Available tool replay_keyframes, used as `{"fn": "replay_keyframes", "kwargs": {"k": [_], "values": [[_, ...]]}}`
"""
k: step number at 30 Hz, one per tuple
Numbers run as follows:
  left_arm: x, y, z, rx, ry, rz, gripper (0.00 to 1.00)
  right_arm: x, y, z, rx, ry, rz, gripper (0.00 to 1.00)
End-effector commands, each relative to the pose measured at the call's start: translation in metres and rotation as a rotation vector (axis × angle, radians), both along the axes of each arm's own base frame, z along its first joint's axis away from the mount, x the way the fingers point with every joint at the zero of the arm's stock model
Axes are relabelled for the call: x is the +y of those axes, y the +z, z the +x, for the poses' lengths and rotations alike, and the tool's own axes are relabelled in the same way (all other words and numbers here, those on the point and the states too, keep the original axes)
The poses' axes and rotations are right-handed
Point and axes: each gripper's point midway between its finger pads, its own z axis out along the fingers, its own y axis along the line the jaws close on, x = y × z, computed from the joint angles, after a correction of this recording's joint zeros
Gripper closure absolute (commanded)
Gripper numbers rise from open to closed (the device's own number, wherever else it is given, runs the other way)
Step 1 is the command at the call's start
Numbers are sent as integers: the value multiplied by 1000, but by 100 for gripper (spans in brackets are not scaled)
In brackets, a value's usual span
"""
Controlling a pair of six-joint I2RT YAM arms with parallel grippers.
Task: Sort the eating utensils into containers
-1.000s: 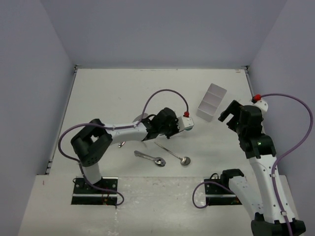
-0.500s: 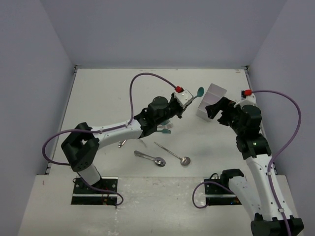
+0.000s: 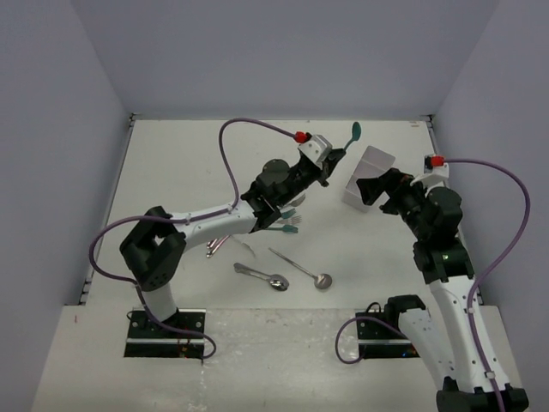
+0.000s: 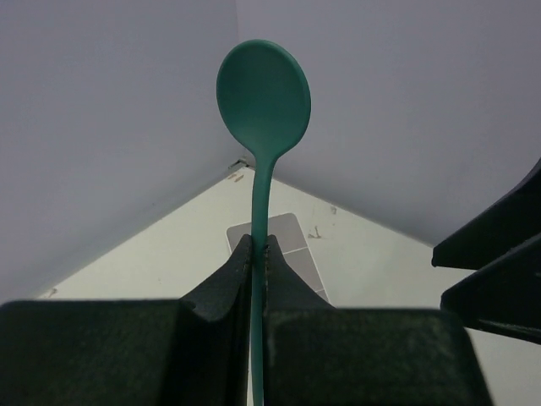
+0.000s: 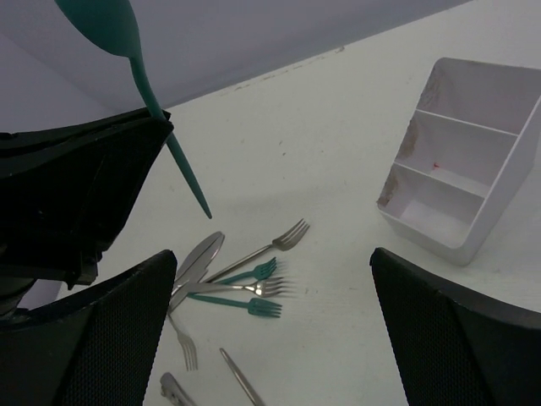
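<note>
Nearest my bases, well to the left of the white box (image 5: 504, 190) and on my side of it, two silver spoons (image 3: 276, 281) lie loose on the table (image 3: 189, 163). Closer to the box sits a heap of forks and knives (image 5: 245, 283), silver with two teal forks among them. Between that heap and the box, my left gripper (image 4: 259, 254) is clenched on the stem of a teal spoon (image 4: 263, 89), bowl up and raised off the table, I judge so my right gripper can take it over. My right gripper (image 3: 376, 189) hangs spread and empty just beside the box, perhaps to take the spoon. The compartments I can see into hold nothing. No label or writing is readable.
</note>
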Motion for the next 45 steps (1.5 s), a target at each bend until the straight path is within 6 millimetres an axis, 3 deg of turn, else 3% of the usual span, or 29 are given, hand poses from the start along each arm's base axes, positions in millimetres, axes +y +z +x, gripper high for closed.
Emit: {"fn": "replay_keyframes", "kwargs": {"k": [1, 6, 15, 23, 30, 35, 40, 41, 42, 45], "values": [[-7, 40, -2, -78, -58, -134, 100, -9, 10, 4, -27, -67, 22, 1], [-13, 27, -2, -94, -83, -116, 100, -27, 11, 3, -43, -166, 5, 1], [-23, 10, -29, -53, -227, -83, 100, 15, 32, 19, -124, 54, 96, 1], [-14, -9, -38, 16, -218, -37, 100, 31, 58, 31, -190, 138, 145, 15], [-11, -3, -47, 28, -198, -41, 100, 40, 58, 44, -163, 180, 169, 42], [-14, 3, -45, 37, -182, -50, 100, 43, 46, 48, -125, 174, 164, 47], [-18, 9, -44, 53, -151, -50, 100, 45, 44, 53, -121, 161, 144, 72], [-19, 9, -43, 56, -139, -50, 100, 46, 43, 53, -122, 169, 135, 80], [-19, 11, -41, 58, -130, -55, 100, 47, 46, 54, -125, 168, 130, 100], [-23, 13, -40, 63, -134, -43, 98, 43, 45, 61, -113, 126, 99, 100]]}}
